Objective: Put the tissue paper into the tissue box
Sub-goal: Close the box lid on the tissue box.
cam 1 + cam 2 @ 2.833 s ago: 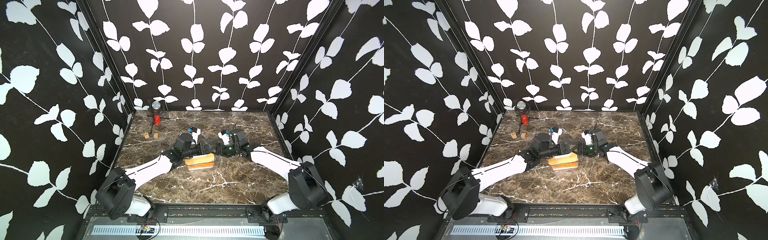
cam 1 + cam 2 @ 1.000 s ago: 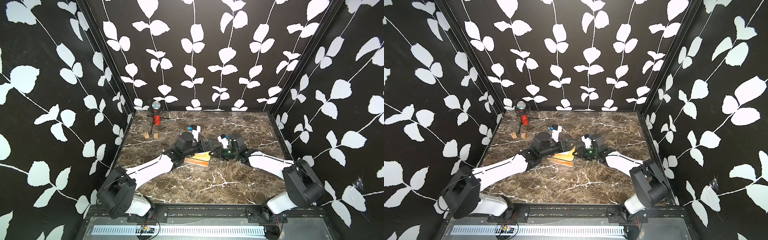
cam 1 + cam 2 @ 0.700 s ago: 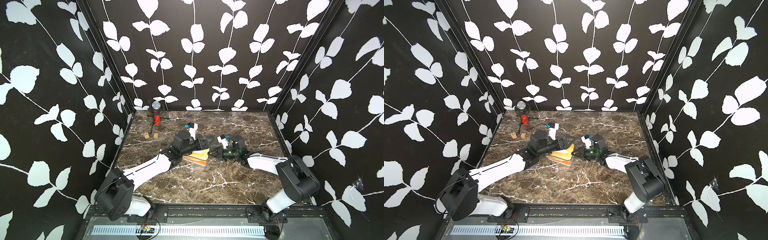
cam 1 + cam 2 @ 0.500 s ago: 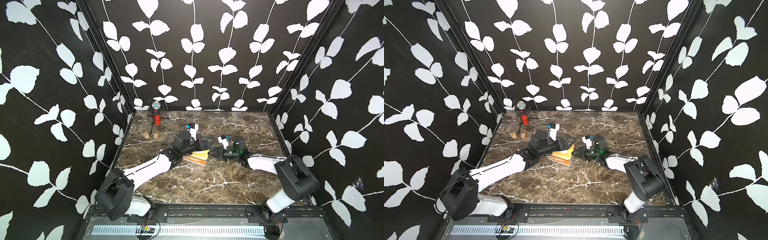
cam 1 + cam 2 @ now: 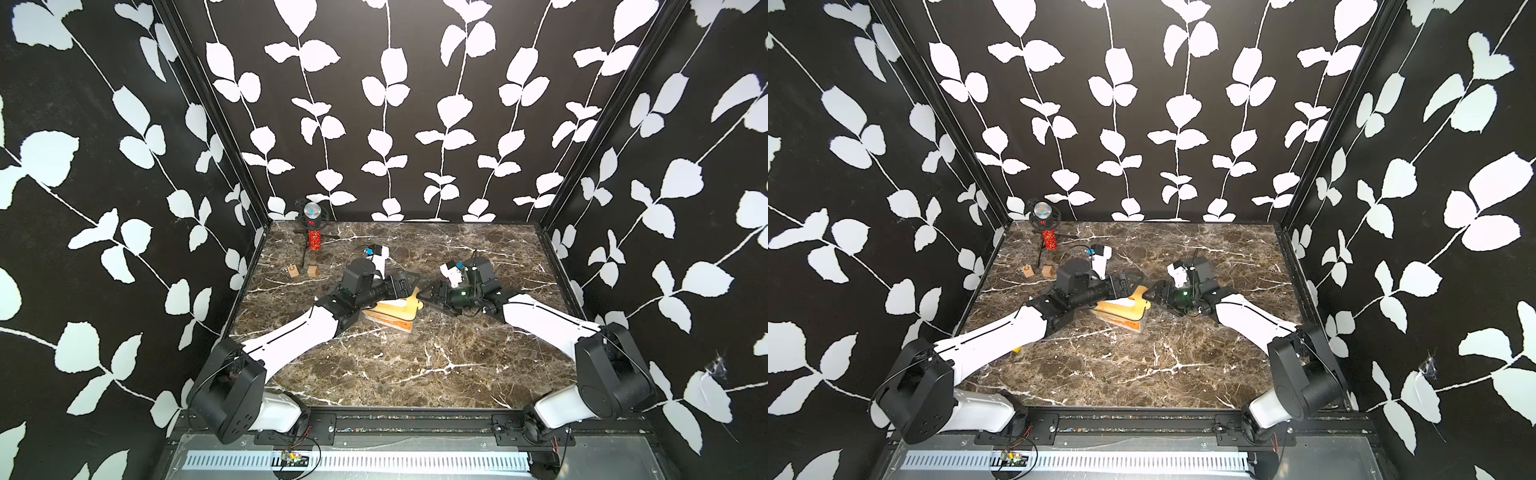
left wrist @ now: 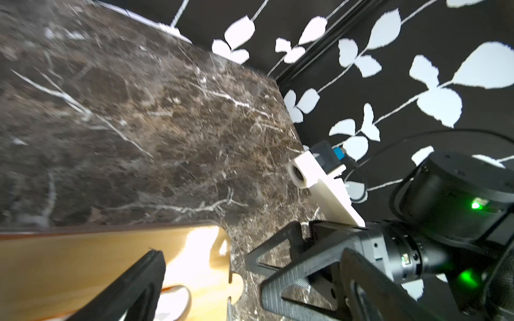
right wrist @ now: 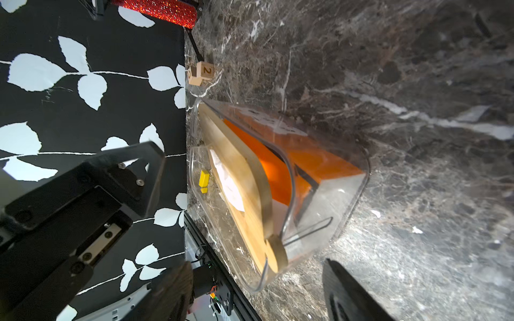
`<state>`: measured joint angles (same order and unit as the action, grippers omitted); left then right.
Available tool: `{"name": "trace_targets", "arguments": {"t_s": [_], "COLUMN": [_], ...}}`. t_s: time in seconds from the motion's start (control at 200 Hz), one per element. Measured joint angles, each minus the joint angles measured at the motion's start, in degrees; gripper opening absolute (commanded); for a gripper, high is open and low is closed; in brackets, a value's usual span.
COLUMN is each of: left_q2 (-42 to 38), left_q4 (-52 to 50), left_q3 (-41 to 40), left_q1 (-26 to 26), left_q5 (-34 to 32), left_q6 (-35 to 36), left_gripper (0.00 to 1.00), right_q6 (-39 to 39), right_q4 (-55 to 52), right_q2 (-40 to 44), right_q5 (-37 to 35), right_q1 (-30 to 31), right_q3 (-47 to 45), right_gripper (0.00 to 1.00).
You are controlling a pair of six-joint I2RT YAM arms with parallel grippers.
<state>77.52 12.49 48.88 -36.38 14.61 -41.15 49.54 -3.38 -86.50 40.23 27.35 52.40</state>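
Marble table (image 5: 395, 374); both our left gripper (image 5: 409, 286) and right gripper (image 5: 426, 293) gape. Soft tissue paper (image 7: 319, 161) crushes: we'd hold the tissue box (image 7: 343, 200) walls.

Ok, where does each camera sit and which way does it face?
Top views: high in front, looking down on the marble table; both arms show.
Left wrist: faces the right end effector across the bamboo lid; own finger shows.
Right wrist: faces the tissue box end-on; own fingers and left end effector show.
Wrist views share the lid.
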Motion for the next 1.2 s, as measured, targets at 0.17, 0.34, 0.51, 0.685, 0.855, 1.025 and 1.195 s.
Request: {"name": "trace_targets", "arguments": {"t_s": [0.17,0.34,0.51,0.685,0.855,1.025,1.195], "left_q2": [-1.9,-0.9,2.9,7.3,9.3,9.9,9.9], "left_q4": [-0.4,-0.6,-0.6,0.0,1.3,3.4,5.2], "left_q3": [0.0,0.0,0.0,0.0,-0.1,-1.2,-2.8], "left_q1": [4.5,8.1,9.4,9.5,9.5,9.5,9.5], "left_q5": [-0.1,0.2,1.0,2.6,4.1,5.0,5.3], "left_q6": [0.2,1.0,1.6,1.5,0.8,-0.3,-1.3], "left_gripper": [0.99,0.99,0.99,0.99,0.99,0.99,0.99], "right_q6": [-0.1,-0.1,-0.3,-0.6,-1.1,-1.5,-1.4], "right_q4": [-1.0,-1.4,-1.2,-1.2,-2.1,-2.2,-1.5], "right_q2": [-3.5,-6.1,-8.0,-10.3,-11.2,-11.2,-11.2], "right_q5": [-1.2,-2.2,-2.6,-3.1,-3.8,-4.5,-4.7], "right_q1": [0.0,0.1,0.5,1.2,1.3,1.3,1.3], "right_q3": [1.0,2.7,5.5,7.8,8.5,8.8,8.8], "right_gripper": [0.73,0.69,0.66,0.56,0.45,0.36,0.32]}}
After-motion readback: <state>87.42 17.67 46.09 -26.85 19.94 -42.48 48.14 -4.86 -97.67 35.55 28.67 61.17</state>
